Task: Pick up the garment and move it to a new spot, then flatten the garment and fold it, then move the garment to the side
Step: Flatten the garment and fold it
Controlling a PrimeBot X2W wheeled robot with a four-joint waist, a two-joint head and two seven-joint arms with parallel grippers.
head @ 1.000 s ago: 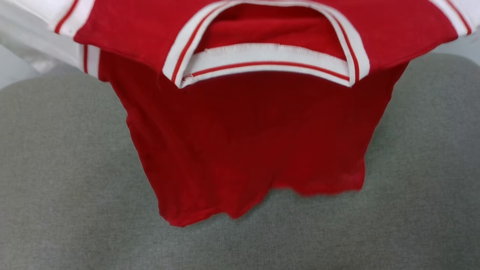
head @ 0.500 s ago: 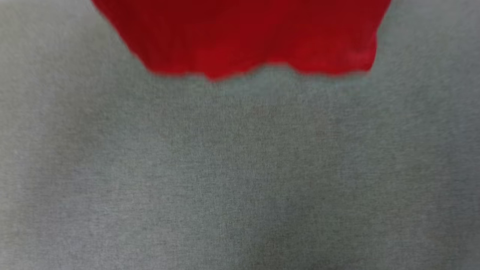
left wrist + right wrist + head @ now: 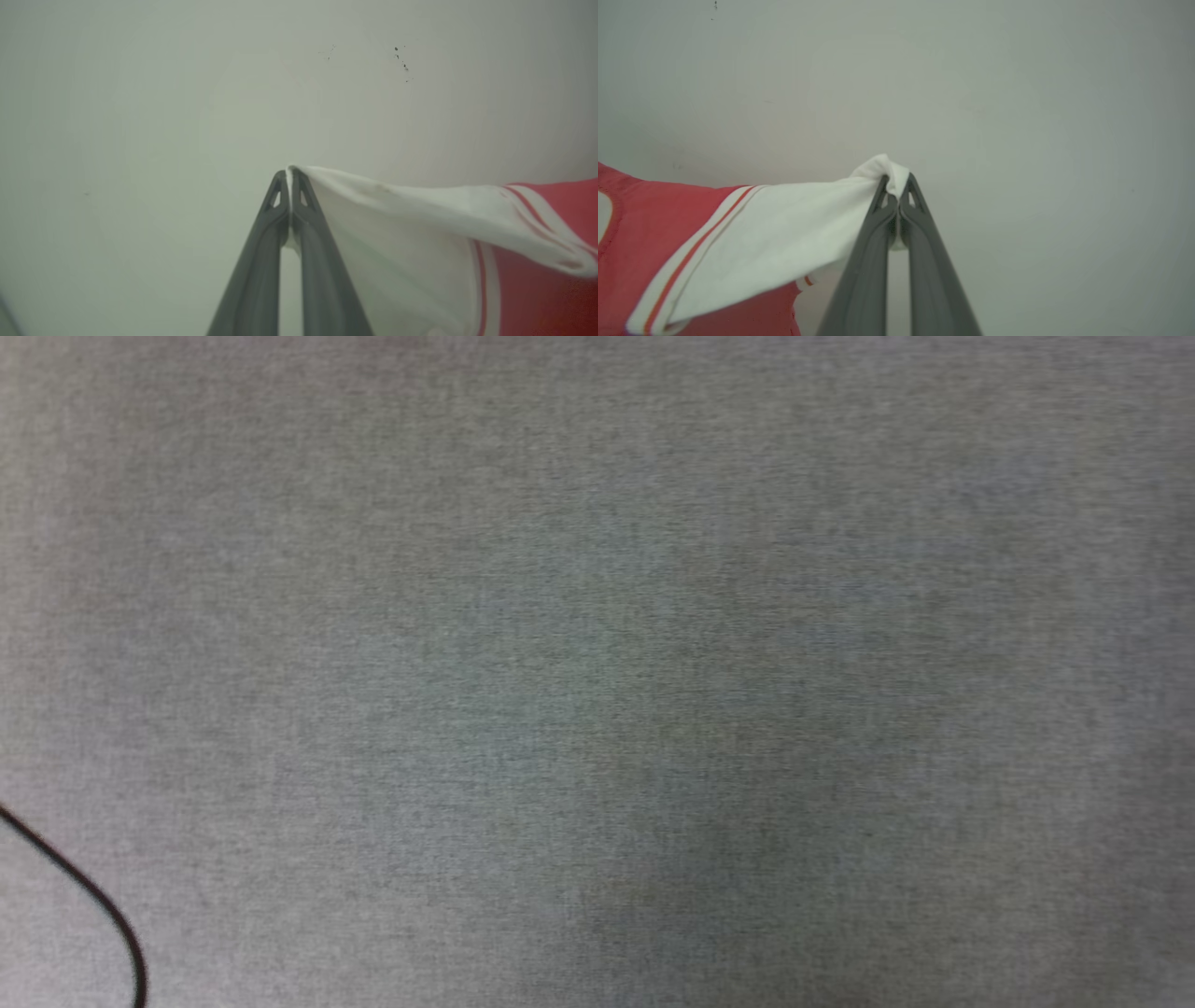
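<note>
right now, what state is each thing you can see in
garment, pinched at a white sleeve on each side, stretched between the two end effectors
left end effector, shut on one sleeve's edge
right end effector, shut on a bunched bit of the other sleeve
grey fabric surface, flat and smooth
black cable, lying in a curve at the head view's lower left

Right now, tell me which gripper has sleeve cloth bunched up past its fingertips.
The right gripper: a white wad of the shirt bulges over its tips. The left gripper pinches the sleeve flush with its tips.
</note>
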